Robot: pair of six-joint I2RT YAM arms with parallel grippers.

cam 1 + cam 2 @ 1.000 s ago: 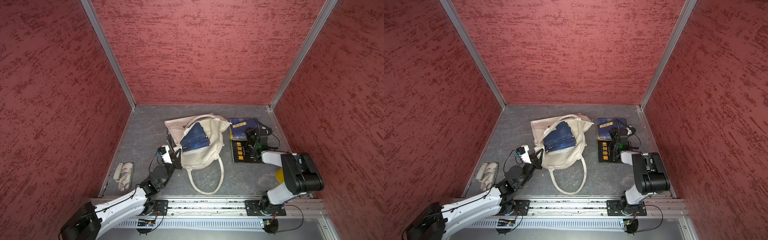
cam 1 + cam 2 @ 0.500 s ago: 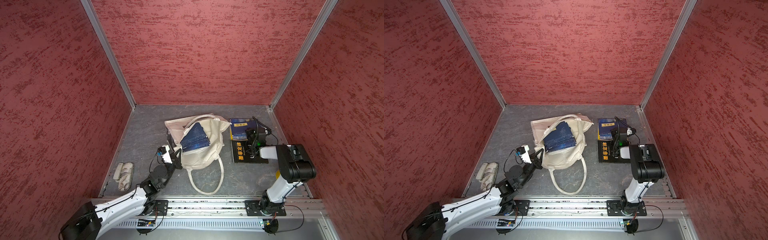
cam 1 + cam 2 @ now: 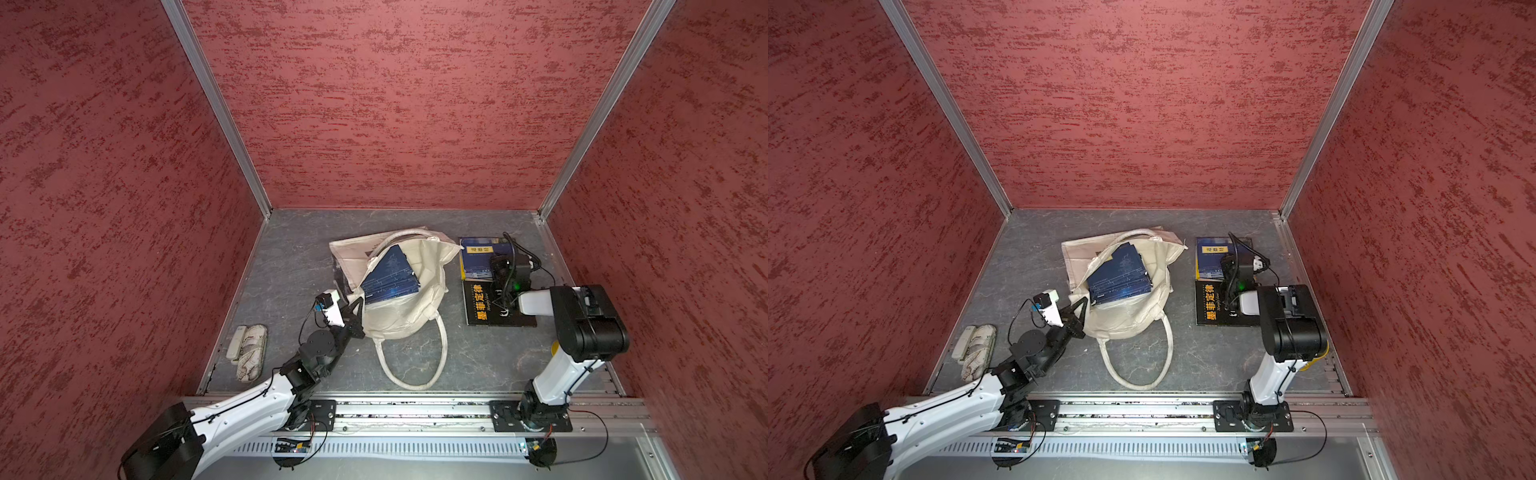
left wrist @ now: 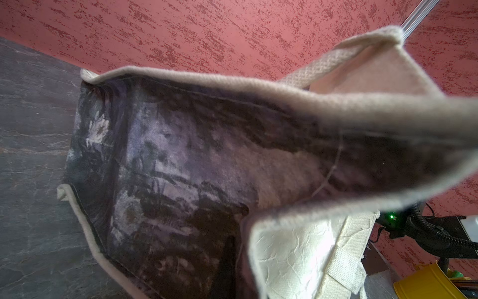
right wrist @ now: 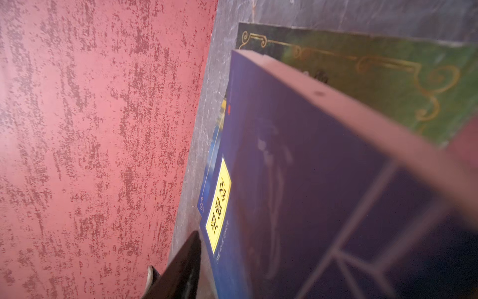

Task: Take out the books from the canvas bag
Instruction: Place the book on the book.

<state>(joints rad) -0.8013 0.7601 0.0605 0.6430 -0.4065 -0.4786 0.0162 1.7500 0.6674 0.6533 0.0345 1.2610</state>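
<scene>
Not much has changed in the last second. The right arm's elbow has drifted a bit up the frame, and the right gripper (image 3: 500, 268) still sits over the same pile. In the wrist view one dark finger (image 5: 181, 269) sits just off the cover's edge, but I can't tell how wide the jaws stand.

The left gripper (image 3: 354, 309) hasn't budged and is pinched tight on the lower-left rim of the canvas bag (image 3: 415, 320).

The bag lies mid-floor with its closed end toward the upper left and its handle loop trailing down toward the rail. The navy books (image 3: 390, 276) in its mouth sit cocked diagonally, one corner pointing at the top of the frame.

Right of the bag, a navy book with a yellow label (image 3: 478, 257) lies long side left-right. A black book (image 3: 482, 309) is right below it, lined up the same way.

Both sit close to the right wall. There's bare floor (image 3: 291, 266) left of the bag and below the black book. A pale pouch (image 3: 251, 353) hugs the left wall.
</scene>
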